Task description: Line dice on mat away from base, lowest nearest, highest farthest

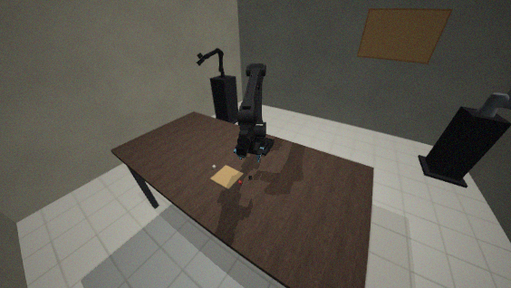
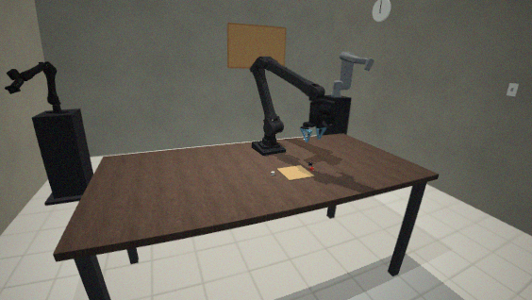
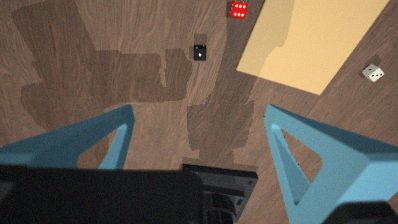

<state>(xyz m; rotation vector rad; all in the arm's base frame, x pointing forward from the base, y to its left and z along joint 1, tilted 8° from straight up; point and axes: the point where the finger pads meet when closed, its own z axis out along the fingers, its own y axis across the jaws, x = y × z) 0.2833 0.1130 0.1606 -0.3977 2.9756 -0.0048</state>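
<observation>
The two blue triangular fingers stand spread wide with nothing between them — the black parallel gripper hangs above the dark brown wooden table, pointing down. The flat tan square mat lies on the wood, and none of the three dice is on it. The small red die sits just off one mat edge, showing six pips; the small black die rests near it, farther from the mat. The small white die lies beyond the opposite side of the mat — apart from its edge.
</observation>
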